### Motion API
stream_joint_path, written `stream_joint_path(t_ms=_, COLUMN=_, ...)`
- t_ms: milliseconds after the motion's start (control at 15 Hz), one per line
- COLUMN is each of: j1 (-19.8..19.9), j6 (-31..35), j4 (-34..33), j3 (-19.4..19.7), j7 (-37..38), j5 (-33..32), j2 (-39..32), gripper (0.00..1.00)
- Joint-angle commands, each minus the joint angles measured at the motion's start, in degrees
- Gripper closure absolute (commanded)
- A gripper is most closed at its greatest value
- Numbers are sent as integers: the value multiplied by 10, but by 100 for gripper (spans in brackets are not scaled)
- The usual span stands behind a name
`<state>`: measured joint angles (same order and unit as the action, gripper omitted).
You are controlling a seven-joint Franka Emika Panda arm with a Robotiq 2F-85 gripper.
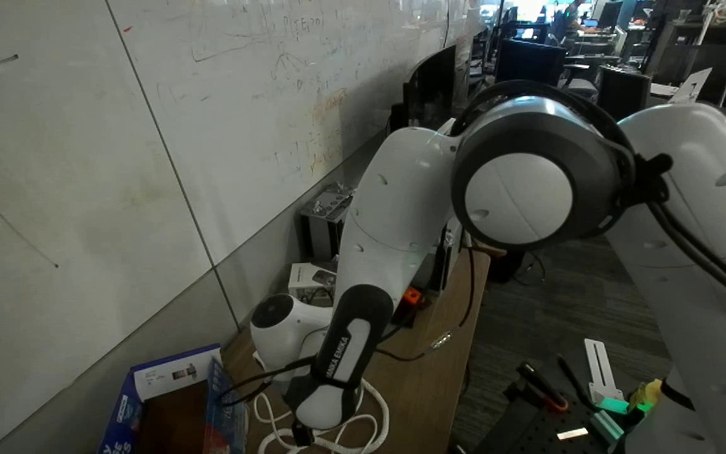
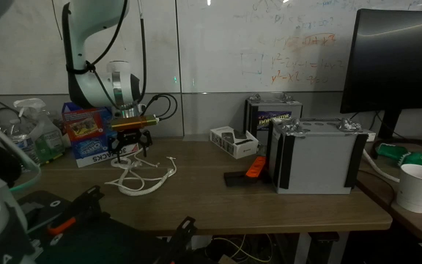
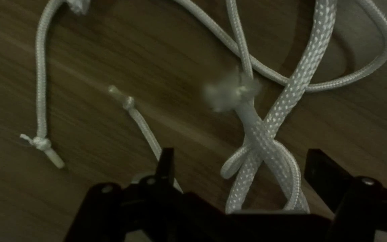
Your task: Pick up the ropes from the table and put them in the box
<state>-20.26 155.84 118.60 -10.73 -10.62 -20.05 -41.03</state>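
1. A robot arm (image 1: 394, 195) angles down near a blue box (image 2: 86, 128), its gripper (image 2: 131, 151) hanging in front of the box's right edge in an exterior view.
2. The fingers (image 3: 165, 164) are parted in the wrist view, released, with the ropes (image 3: 262, 139) showing between and beyond them; whether they touch cannot be told.
3. White and loosely looped, the ropes lie on the wooden table (image 2: 203, 209), outside the box and just beside it in both exterior views.
4. The box stands open, a white-faced flap (image 1: 161, 379) raised at one end and its brown inside showing in an exterior view.
5. To the box's left in an exterior view, a spray bottle (image 2: 48, 137) and a clear bottle (image 2: 22, 141) stand near it.
6. Well to the box's right in an exterior view sit a white carton (image 2: 245, 149), an orange-and-black piece (image 2: 256, 167), two grey cases (image 2: 317, 161), a monitor (image 2: 398, 62) and a paper cup (image 2: 418, 190).
7. A whiteboard (image 2: 214, 47) rises behind the box, with handwritten equations in orange and blue well to the box's right.
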Motion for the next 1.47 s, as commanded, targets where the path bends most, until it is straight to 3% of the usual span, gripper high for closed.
stream_joint_path(t_ms=0, j1=-25, j6=11, j4=-29, j3=14, j7=12, j5=-8, j2=-26, gripper=0)
stream_joint_path(t_ms=533, j1=-67, j6=9, j4=-74, j3=53, j7=26, j5=-28, j2=-71, gripper=0)
stream_joint_path(t_ms=1067, j1=-56, j6=17, j4=-78, j3=72, j7=20, j5=-30, j2=-73, gripper=0)
stream_joint_path(t_ms=1400, j1=-32, j6=-12, j4=-81, j3=56, j7=3, j5=-16, j2=-71, gripper=0)
